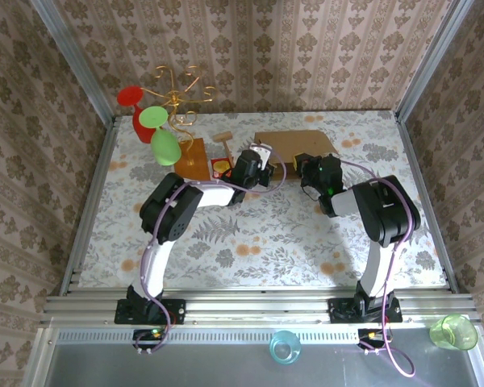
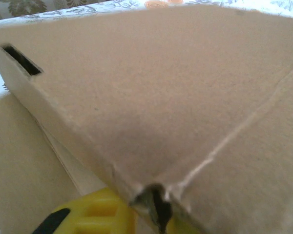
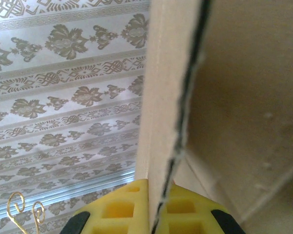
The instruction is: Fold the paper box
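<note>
Cardboard up close on both sides: plain brown corrugated paper box (image 1: 294, 143), shallow and die-cut, spanning between the two pincers and reaching just beyond their tips. Right pincer (image 3: 154, 195) clamped together on an upright wall two plies thick, dark seam running down between the yellow moulded pads (image 3: 115, 209); held so, most likely, to keep that doubled flap standing during work on the opposite side. Left pincer (image 2: 154, 214) set at a creased corner, ragged nick right at its tips, one yellow pad under the panel; impossible to tell whether biting down or merely straddling the edge. Placed there, probably, to press the corner fold home. Matte, fibrous faces throughout; pale crushed crease (image 2: 244, 122) running diagonally away from the left pincer; narrow dark slot (image 2: 20, 59) cut into the side wall, up and leftward of it. Out beyond the left pincer's outer side, orange-brown wooden board (image 1: 195, 160) with gold wire stand (image 1: 181, 101), near but apart from the fold.
</note>
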You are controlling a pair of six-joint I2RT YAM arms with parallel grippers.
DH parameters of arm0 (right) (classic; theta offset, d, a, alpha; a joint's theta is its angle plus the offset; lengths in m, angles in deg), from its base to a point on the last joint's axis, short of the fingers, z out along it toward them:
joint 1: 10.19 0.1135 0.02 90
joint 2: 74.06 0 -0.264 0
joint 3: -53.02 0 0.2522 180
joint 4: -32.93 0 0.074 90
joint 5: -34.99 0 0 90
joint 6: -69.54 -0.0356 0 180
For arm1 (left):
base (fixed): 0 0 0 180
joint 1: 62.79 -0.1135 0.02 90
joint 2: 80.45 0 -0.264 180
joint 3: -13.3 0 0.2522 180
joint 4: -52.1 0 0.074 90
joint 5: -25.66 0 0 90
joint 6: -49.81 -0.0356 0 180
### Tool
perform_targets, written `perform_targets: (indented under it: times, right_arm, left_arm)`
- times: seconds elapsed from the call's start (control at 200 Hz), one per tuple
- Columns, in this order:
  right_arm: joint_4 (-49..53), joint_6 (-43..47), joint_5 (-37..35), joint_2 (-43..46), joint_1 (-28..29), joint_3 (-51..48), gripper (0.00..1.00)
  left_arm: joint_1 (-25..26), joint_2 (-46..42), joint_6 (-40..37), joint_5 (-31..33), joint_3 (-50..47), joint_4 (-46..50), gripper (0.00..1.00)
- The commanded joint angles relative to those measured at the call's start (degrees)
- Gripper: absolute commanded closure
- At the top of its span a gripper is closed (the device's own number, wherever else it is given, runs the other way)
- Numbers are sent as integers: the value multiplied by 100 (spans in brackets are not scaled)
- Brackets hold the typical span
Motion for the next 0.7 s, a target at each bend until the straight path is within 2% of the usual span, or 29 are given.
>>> perform_targets:
  times: [0.0,0.04,0.145,0.19,0.345,0.45,0.575,0.635,0.695]
  right_arm:
    - [149,29,36,16,43,-253,100]
    - [137,45,-65,162,18,-363,100]
    - [247,239,-304,725,-8,-616,100]
    - [446,326,-399,1032,-10,-691,100]
    - [1626,713,-716,2429,-7,-886,100]
    - [3593,973,-903,3685,29,-758,100]
    - [5812,1054,-1316,5058,206,-530,100]
    - [6224,919,-1480,5417,308,-501,100]
    - [6057,780,-1387,5438,300,-553,100]
  left_arm:
    - [34,-259,-20,32,143,-369,80]
    - [88,-429,-35,66,-72,-478,73]
    - [307,-1056,-109,266,-677,-681,45]
    - [435,-1362,-93,323,-967,-760,40]
    - [903,-2459,135,676,-1771,-759,35]
    - [1179,-3232,397,801,-2166,-637,35]
    - [1283,-4160,766,874,-2493,-216,35]
    - [1263,-4525,933,867,-2621,-28,35]
    - [1150,-4793,1110,637,-2605,293,35]
